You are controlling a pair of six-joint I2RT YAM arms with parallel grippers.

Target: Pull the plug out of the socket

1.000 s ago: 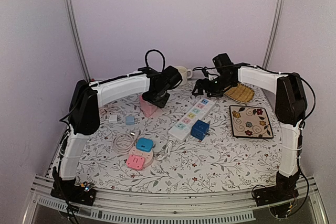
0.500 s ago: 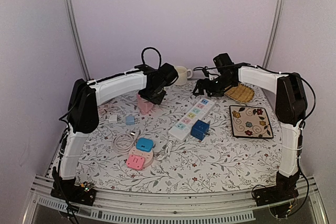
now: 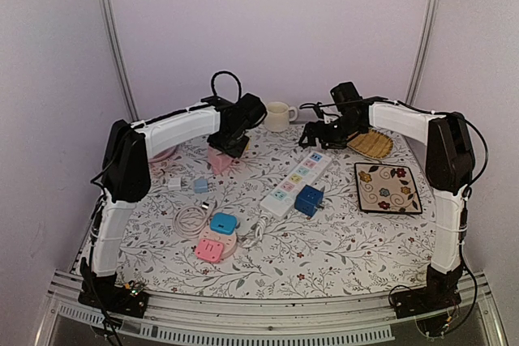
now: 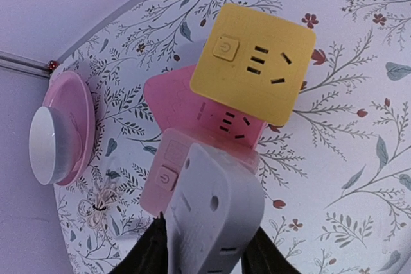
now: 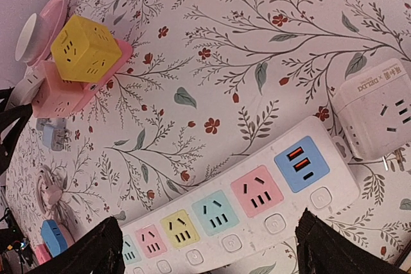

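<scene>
L gripper (image 4: 209, 232): I see its 2 fingers (image 4: 151, 255) narrowed onto grey plug (image 4: 215, 210), seated in pink socket (image 4: 154, 187) just ahead. R gripper (image 5: 209, 229) gapes wide, holds nothing, strip (image 5: 257, 197) below.

"DELIXI", then characters too small to read, on white cube adapter (image 5: 379, 110) just past right gripper (image 5: 218, 248), right-finger side. Power symbol on button of yellow cube socket (image 4: 253, 72), ahead of left gripper (image 4: 207, 255). Same symbol on pink socket (image 4: 176, 104) button, beside the gripped grey plug (image 4: 212, 216).
</scene>
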